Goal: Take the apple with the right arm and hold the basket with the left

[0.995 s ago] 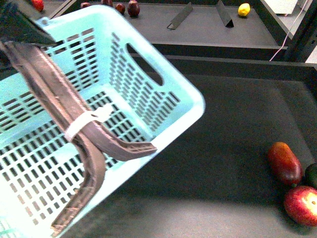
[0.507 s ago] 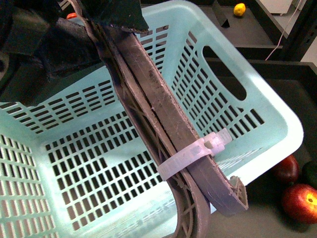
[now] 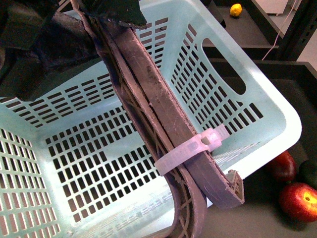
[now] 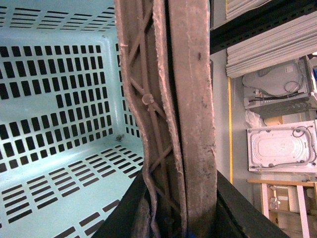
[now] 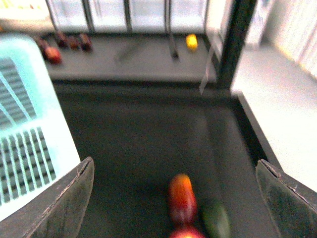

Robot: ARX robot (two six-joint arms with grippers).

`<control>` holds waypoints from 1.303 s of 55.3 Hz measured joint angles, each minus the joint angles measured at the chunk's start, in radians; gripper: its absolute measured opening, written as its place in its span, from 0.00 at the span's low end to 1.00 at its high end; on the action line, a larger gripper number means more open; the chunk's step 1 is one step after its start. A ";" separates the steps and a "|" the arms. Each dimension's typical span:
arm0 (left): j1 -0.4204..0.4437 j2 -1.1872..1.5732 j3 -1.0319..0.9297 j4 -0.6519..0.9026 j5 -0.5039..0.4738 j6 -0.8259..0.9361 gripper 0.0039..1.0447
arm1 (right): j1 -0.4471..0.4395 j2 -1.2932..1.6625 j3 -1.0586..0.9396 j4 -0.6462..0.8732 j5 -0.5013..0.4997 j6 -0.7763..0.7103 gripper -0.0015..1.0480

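The pale turquoise basket fills most of the front view, lifted and tilted, empty inside. Its brown ribbed handle with a white zip tie crosses the middle. My left gripper is shut on that handle; the basket's slotted floor shows beside it. The red apple lies at the front right on the dark table; only its top edge shows in the blurred right wrist view. My right gripper is open above the fruits, empty.
An elongated red-orange fruit and a dark green fruit lie right behind the apple; both show in the right wrist view. A yellow fruit and dark red fruits sit on the back shelf.
The basket swung from the left across the view and closer to the camera, its handle now upright in the middle. It now hides part of the red-orange fruit.
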 joint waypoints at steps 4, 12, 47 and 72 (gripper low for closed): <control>0.000 0.000 0.000 0.000 0.000 0.000 0.20 | -0.027 0.108 0.002 0.075 -0.025 -0.005 0.92; 0.000 0.000 0.000 0.000 -0.003 0.000 0.20 | -0.094 0.401 0.041 0.290 -0.059 0.011 0.92; 0.000 0.001 0.000 0.000 -0.004 0.002 0.20 | -0.198 1.492 0.362 0.690 -0.054 0.034 0.92; 0.000 0.003 0.000 0.000 -0.004 0.004 0.20 | -0.196 1.721 0.478 0.682 -0.100 0.028 0.92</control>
